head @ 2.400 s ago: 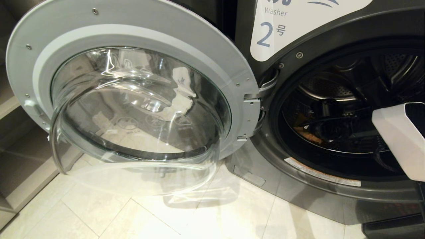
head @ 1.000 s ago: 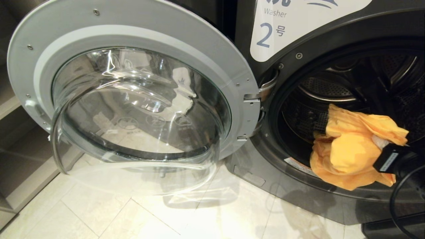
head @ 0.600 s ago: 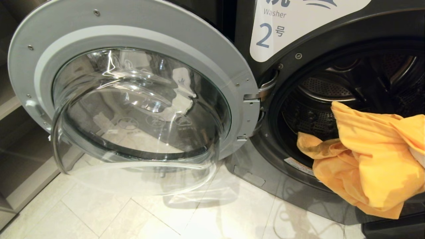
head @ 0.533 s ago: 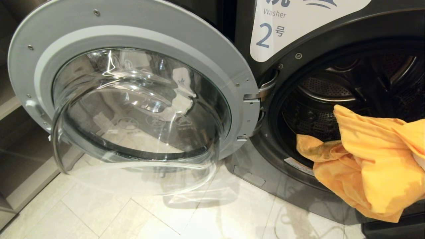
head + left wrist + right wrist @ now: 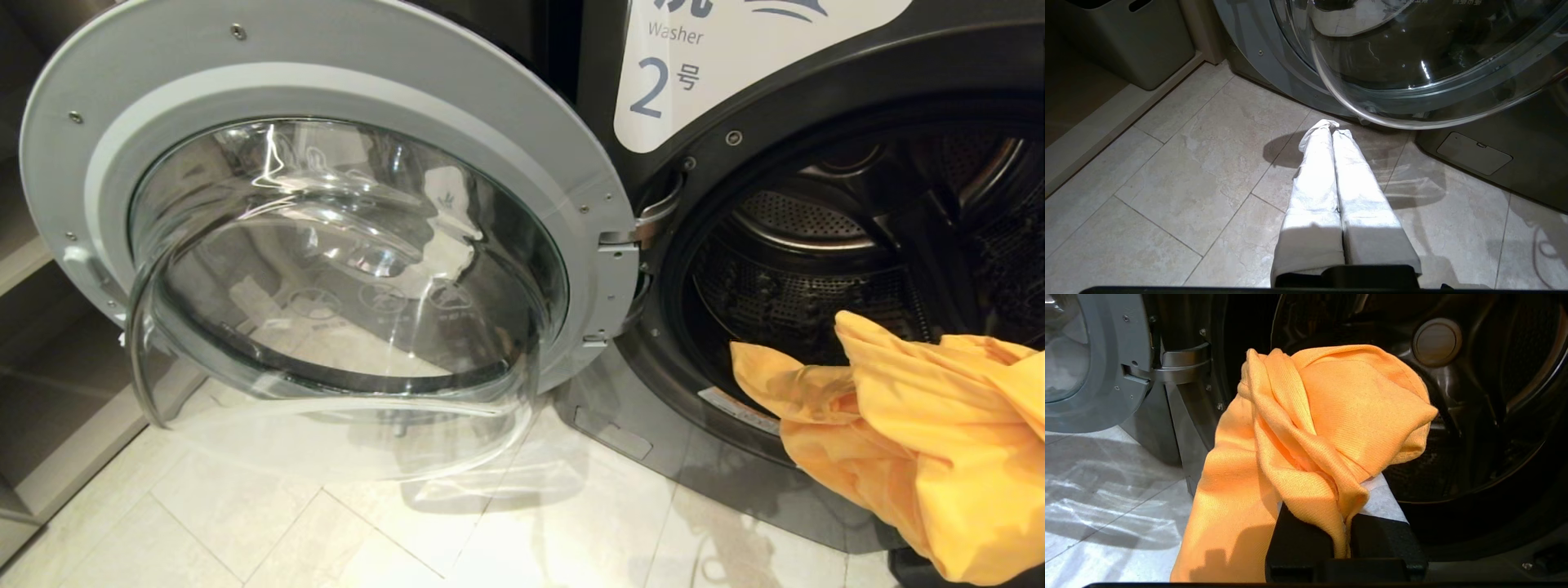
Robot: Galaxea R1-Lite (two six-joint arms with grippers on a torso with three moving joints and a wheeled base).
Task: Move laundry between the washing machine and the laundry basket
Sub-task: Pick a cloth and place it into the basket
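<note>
The dark grey washing machine (image 5: 735,90) marked 2 stands with its round glass door (image 5: 326,245) swung wide open to the left. A yellow-orange garment (image 5: 939,433) hangs in front of the drum opening's lower rim at the far right. My right gripper (image 5: 1343,490) is shut on this garment (image 5: 1331,416), which bunches over both fingers and hides the tips; in the head view the cloth covers the gripper. The dark drum (image 5: 1494,396) lies just behind it. My left gripper (image 5: 1329,130) is shut and empty, hovering low over the floor below the door. The laundry basket is out of view.
A solid grey bin (image 5: 1139,45) sits in a recess left of the machine, beside a low step (image 5: 1106,126). Pale floor tiles (image 5: 326,523) spread before the machine. The door's glass bowl (image 5: 343,392) bulges out over the floor.
The right gripper has drawn the yellow-orange garment out of the drum, and it has moved up and out across the opening's rim. The left gripper has stayed put.
</note>
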